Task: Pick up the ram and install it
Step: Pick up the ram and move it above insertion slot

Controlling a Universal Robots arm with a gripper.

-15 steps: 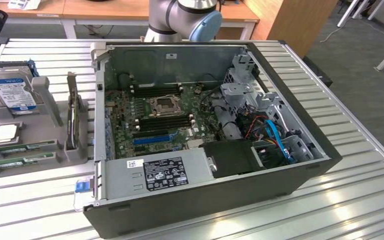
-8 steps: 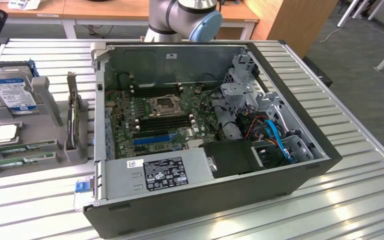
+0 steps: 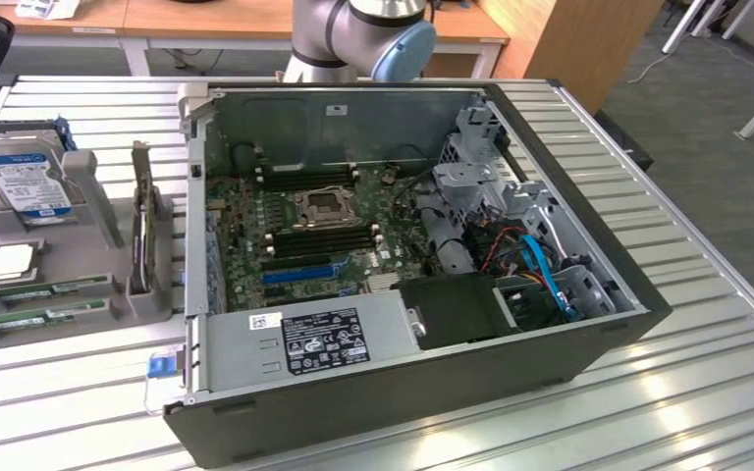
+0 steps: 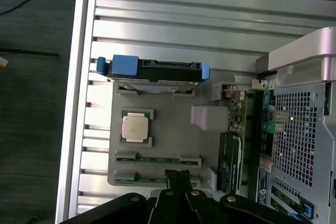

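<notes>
An open computer case [image 3: 416, 402] lies at frame centre on a slatted metal table [image 3: 705, 392], motherboard [image 3: 305, 245] exposed, power supply [image 3: 311, 339] at its lower edge. At the left, a grey tray [image 3: 76, 263] holds an upright hard drive [image 3: 24, 182] and a silver processor [image 3: 8, 261]

You have a ribbed metal table [image 3: 691, 392] in front of you. An open computer case [image 3: 482, 392] sits on it. A grey parts tray [image 4: 169, 142] lies just beside the case, on the exterior view's left.

My closed pincer [image 4: 177, 176] hangs over the grey tray [image 4: 173, 129] at the bottom centre of the wrist view, its tip covering part of the nearer ram [image 4: 137, 181]; a second ram [image 4: 157, 159] lies between that one and the silver processor [image 4: 135, 128].
</notes>
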